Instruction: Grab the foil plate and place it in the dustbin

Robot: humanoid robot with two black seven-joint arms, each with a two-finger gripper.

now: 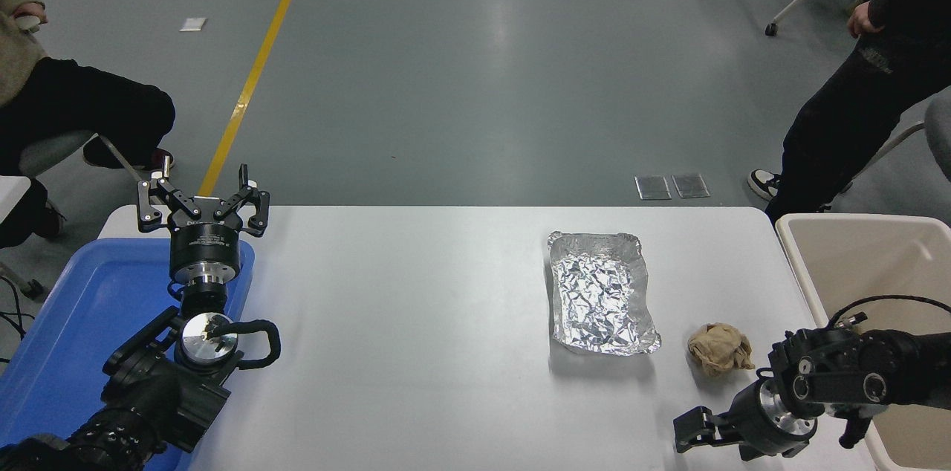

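Lying flat on white worktop (416, 337): foil plate (602, 293), untouched, dustbin (854, 255) off its right edge; left pincer (202, 196) parked, fingers apart; right pincer (687, 437) near front edge, state unclear

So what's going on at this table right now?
Nothing is held yet. The foil plate lies flat on the white table, a crumpled paper ball beside it. The right gripper hangs low at the table's near edge, short of both, with the dustbin off the table's right end. The left gripper is open, parked over the blue tray.
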